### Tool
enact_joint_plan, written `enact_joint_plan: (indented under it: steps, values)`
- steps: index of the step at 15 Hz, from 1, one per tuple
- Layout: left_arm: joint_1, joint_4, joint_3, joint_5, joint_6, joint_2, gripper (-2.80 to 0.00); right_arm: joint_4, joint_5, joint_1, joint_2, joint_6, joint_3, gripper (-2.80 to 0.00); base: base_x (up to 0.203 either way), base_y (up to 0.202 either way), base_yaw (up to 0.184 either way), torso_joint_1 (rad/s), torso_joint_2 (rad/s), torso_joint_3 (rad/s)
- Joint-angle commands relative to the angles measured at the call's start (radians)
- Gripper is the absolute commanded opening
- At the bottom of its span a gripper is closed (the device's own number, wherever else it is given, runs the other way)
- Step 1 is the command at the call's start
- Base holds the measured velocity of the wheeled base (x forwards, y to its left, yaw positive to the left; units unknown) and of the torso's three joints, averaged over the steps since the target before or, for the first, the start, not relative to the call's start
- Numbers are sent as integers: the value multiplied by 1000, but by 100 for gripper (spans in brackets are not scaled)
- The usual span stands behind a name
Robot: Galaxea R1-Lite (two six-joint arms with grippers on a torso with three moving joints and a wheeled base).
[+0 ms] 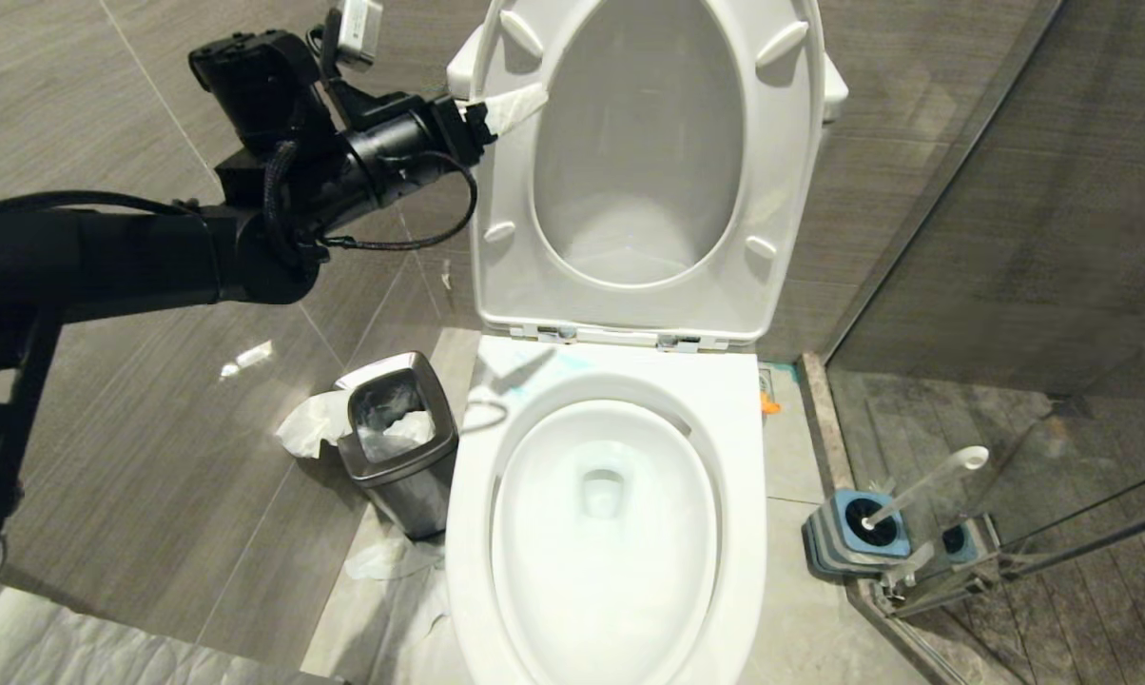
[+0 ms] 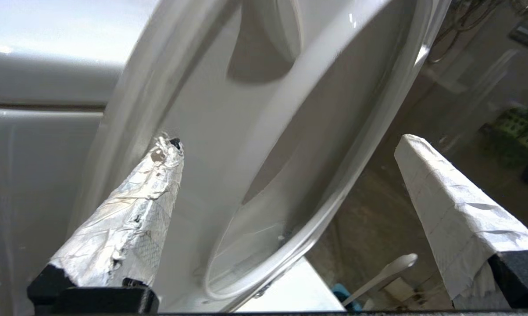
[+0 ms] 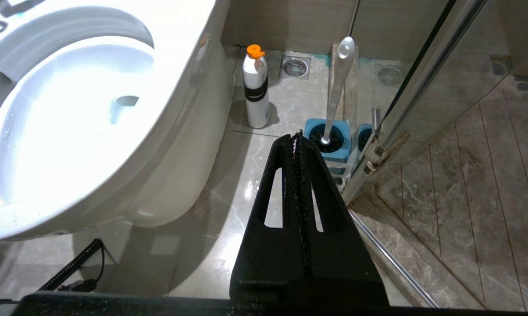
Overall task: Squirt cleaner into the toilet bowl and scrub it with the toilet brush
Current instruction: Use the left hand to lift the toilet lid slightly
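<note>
Left gripper (image 1: 515, 105) spread wide, tips at the raised seat's (image 1: 772, 190) left edge, gripping nothing. Right gripper (image 3: 297, 140) pinched closed, empty, low over the floor. Toilet bowl (image 1: 744, 457) open. Toilet brush (image 1: 924, 485) stands in its holder (image 1: 853, 542) at the glass partition (image 1: 1057, 238), right of the bowl.

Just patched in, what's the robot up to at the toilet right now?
The left gripper, fingers wide open and holding nothing, is up at the edge of the raised white plastic seat, above the white porcelain toilet bowl. The right gripper is shut and empty, low beside the bowl. The slim white-handled toilet brush stands in its blue-and-grey holder, and a white cleaner bottle with an orange cap stands on the floor, both untouched.
</note>
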Motion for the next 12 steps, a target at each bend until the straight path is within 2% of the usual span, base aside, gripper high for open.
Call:
enact_joint_plan:
  steps: [1, 4, 6, 8, 12]
  values:
    - [0, -6, -4, -3, 23, 37, 0, 0, 0, 0, 1, 0, 0, -280, 0, 0, 0, 0, 0, 0]
    - [-2, -30, -7, 3, 67, 68, 0, -1, 0, 0, 1, 0, 0, -280, 0, 0, 0, 0, 0, 0]
    - [-12, -62, -16, 22, 73, 89, 0, -1, 0, 0, 1, 0, 0, -280, 0, 0, 0, 0, 0, 0]
    - [-23, -70, -38, 70, 87, 112, 0, -1, 0, 0, 1, 0, 0, -280, 0, 0, 0, 0, 0, 0]
    - [-22, -72, -38, 76, 82, 85, 0, -1, 0, 0, 1, 0, -2, -280, 0, 0, 0, 0, 0, 0]
